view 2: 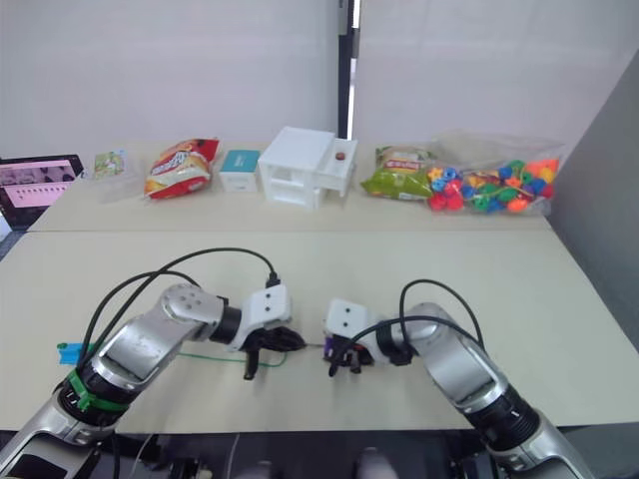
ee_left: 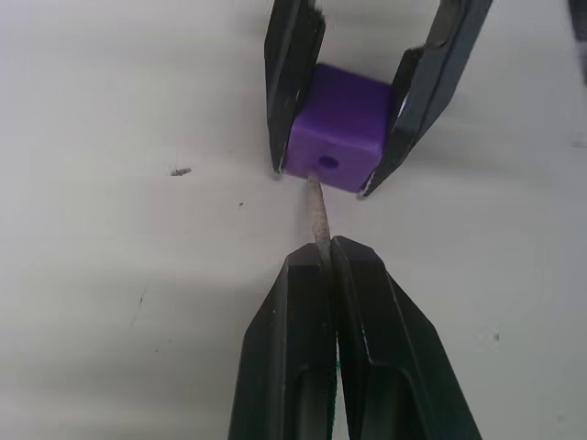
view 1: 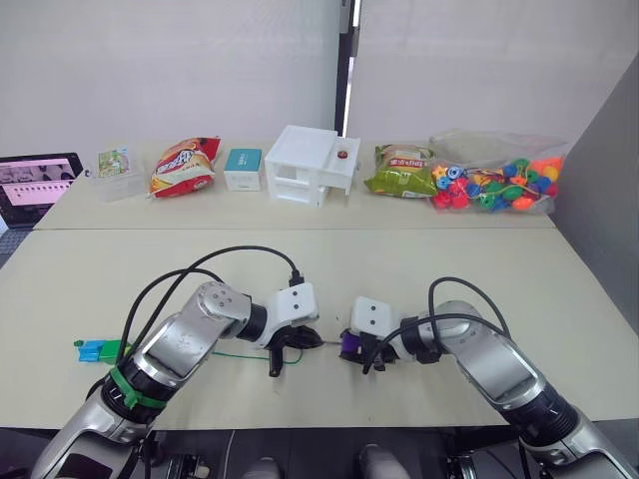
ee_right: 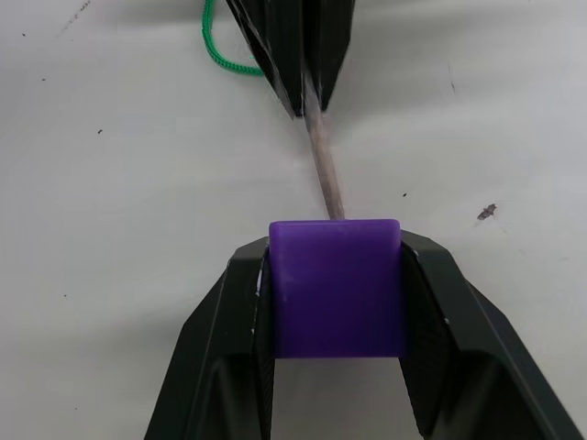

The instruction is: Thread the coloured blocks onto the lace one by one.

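A purple block [ee_right: 335,302] sits between the fingers of my right gripper [view 1: 351,350], which is shut on it just above the table. My left gripper [view 1: 298,344] faces it from the left, shut on the lace's stiff pale tip [ee_left: 317,206]. The tip points at the block's face and ends just short of its small hole [ee_left: 327,163]. The green lace [view 1: 235,354] trails left along the table to a blue block [view 1: 91,349] and a green block [view 1: 112,349] near the front left edge.
Along the far side of the table stand a tablet [view 1: 35,185], a clear box [view 1: 116,175], snack bags [view 1: 185,165], a white box [view 1: 310,165] and a clear bag of multicoloured beads [view 1: 499,180]. The table's front edge [view 1: 329,424] lies just behind both grippers.
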### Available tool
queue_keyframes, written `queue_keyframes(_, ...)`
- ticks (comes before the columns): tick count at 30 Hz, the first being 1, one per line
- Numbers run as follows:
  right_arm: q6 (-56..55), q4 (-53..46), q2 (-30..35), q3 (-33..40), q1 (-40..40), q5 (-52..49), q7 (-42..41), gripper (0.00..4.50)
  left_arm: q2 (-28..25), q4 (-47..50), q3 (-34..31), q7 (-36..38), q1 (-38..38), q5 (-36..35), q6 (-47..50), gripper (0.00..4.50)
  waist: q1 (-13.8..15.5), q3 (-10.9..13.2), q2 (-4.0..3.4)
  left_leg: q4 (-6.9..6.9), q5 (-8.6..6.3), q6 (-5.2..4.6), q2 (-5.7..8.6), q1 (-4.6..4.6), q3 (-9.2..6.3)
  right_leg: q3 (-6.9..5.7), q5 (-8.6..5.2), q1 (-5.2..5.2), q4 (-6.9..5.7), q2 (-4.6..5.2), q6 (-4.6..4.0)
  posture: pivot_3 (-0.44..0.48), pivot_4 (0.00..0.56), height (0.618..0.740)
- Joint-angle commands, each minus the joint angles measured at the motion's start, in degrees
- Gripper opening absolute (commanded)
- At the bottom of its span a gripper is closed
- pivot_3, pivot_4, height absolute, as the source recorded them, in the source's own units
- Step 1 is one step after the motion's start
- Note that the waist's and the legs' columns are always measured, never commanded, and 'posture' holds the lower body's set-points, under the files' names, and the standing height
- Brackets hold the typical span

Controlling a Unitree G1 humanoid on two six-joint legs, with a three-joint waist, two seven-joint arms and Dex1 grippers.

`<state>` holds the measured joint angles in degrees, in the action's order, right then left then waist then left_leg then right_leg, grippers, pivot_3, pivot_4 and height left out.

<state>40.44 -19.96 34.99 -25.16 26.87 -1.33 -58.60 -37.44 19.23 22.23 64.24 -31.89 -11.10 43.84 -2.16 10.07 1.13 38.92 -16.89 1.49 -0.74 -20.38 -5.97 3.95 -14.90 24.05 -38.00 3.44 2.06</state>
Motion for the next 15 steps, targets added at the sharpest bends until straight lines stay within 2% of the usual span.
queue_keyframes(1,0.0,-0.4,-0.2,-2.1,-0.7,-0.2,0.1,1.2,-0.1,3.8,-1.1,1.6,-0.8,-2.8,-2.1,0.0,-0.1,0.0,0.0,0.0,0.0,0.0,0.0,-0.01,0.0,0.0,0.0,0.01,0.0,0.0,0.0,0.0,0.15,0.74)
queue_keyframes(8,-0.6,-0.3,0.4,-1.3,-1.4,-0.9,-0.1,1.2,-4.1,2.5,-1.1,2.3,0.8,-1.3,-5.1,0.0,-0.3,0.0,0.0,-0.05,-0.01,-0.01,-0.02,0.01,0.0,0.0,0.0,0.06,-0.02,-0.02,0.0,0.0,0.15,0.74)
queue_keyframes(15,-0.4,-0.4,0.1,-1.3,-1.0,-1.1,-0.3,1.2,-0.7,2.0,0.2,0.8,0.3,-1.9,-5.2,0.0,-0.2,0.0,0.0,-0.03,-0.01,-0.01,-0.01,0.01,0.0,0.0,0.0,0.02,-0.01,-0.02,0.0,0.0,0.15,0.74)
